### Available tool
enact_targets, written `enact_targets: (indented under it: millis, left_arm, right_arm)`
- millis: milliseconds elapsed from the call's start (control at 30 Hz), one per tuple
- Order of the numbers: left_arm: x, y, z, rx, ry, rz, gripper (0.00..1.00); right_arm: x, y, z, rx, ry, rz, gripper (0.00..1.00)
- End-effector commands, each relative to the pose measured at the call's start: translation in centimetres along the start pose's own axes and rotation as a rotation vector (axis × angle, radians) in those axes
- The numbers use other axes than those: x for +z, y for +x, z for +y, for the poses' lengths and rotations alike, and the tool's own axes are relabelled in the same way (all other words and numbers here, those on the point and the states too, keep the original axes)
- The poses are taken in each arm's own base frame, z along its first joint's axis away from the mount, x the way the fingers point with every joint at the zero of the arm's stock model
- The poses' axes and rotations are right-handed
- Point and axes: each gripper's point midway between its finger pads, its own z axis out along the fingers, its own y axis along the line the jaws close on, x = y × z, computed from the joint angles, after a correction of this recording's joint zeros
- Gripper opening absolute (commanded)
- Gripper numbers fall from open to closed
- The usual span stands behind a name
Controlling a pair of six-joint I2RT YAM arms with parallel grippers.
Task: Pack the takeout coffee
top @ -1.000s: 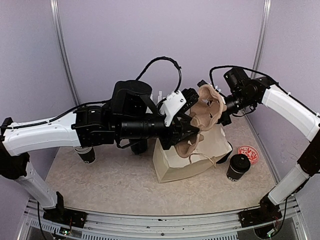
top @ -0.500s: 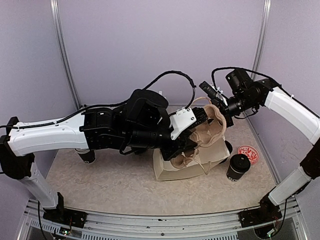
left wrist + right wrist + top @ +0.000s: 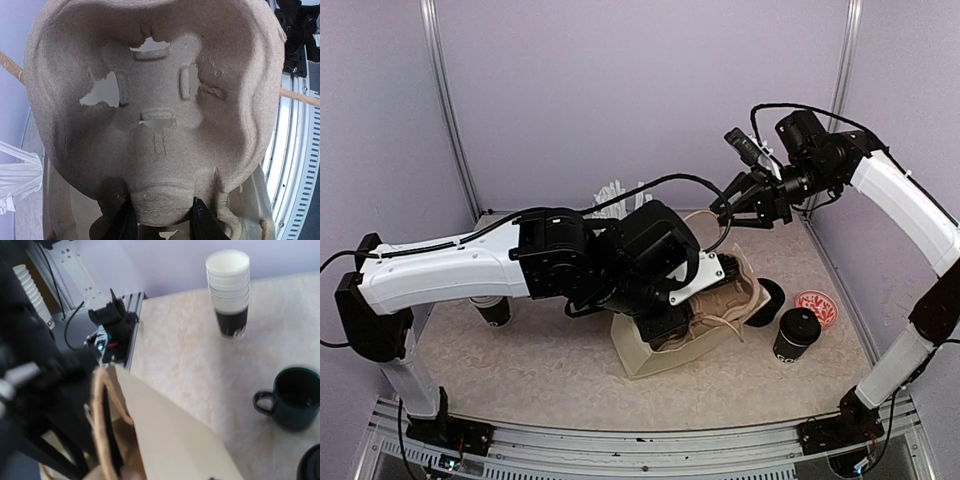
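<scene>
A brown pulp cup carrier [image 3: 160, 95] fills the left wrist view, and my left gripper [image 3: 161, 221] is shut on its near edge. From above, the carrier [image 3: 728, 288] sits low in the mouth of the cream paper bag [image 3: 655, 352]. My right gripper [image 3: 728, 210] hangs open above the bag's far side, holding nothing. One takeout coffee [image 3: 797, 335], black with its lid on, stands right of the bag. A stack of black cups [image 3: 228, 290] stands at the table's left, half hidden under the left arm [image 3: 492, 310].
A dark mug [image 3: 291, 399] with a handle stands left of the bag [image 3: 175, 435]. A red patterned disc [image 3: 816, 308] lies by the lidded cup, and a black round thing [image 3: 766, 300] leans at the bag's right side. White straws [image 3: 618, 190] show behind the left arm.
The left arm has swung down and lowered the carrier into the bag. The right gripper has let go of the bag, opened and pulled back upward.
</scene>
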Motion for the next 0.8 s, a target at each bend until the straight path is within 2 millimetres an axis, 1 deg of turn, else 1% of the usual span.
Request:
enact_targets:
  millis: [0,67,100,167,300,367,400,467,533,600,667,767]
  left_arm:
    - [-0.1,2.1,0.6,-0.013,-0.052,0.125,0.3]
    - [0.0,2.4,0.6,-0.019,-0.06,0.141,0.29]
    - [-0.1,2.5,0.6,-0.02,-0.06,0.143,0.29]
    - [-0.2,2.5,0.6,-0.024,-0.054,0.142,0.3]
    - [-0.8,2.2,0.7,-0.029,-0.053,0.121,0.3]
    - [-1.3,2.0,1.3,-0.044,-0.068,0.114,0.3]
    - [-1.6,1.9,1.6,-0.054,-0.068,0.11,0.3]
    - [-1.9,2.1,2.2,-0.071,-0.07,0.116,0.3]
    - [-2.0,2.5,2.7,-0.083,-0.075,0.128,0.3]
    - [-2.0,2.9,3.0,-0.091,-0.077,0.144,0.29]
    - [-1.9,3.4,3.2,-0.1,-0.075,0.159,0.29]
    - [-2.0,3.9,3.6,-0.115,-0.078,0.175,0.29]
  right_arm:
    - [-2.7,-1.3,0.7,-0.018,-0.037,-0.046,0.45]
    - [-3.8,-1.4,-0.7,-0.033,0.015,-0.057,0.46]
    - [-4.1,-1.3,-1.7,-0.037,0.047,-0.057,0.46]
    - [-4.1,-0.1,-4.4,-0.015,0.121,-0.041,0.45]
    - [-2.8,3.3,-9.8,0.022,0.24,0.022,0.43]
    - [-1.9,5.0,-11.8,0.049,0.265,0.042,0.44]
    - [-1.5,5.4,-12.8,0.051,0.277,0.045,0.44]
    - [-0.4,6.5,-14.0,0.078,0.276,0.045,0.44]
    - [0.8,7.4,-14.6,0.091,0.262,0.055,0.43]
    - [2.1,7.9,-14.2,0.097,0.221,0.065,0.43]
    - [3.5,8.0,-12.7,0.08,0.159,0.073,0.43]
    - [4.6,8.3,-10.6,0.057,0.105,0.087,0.43]
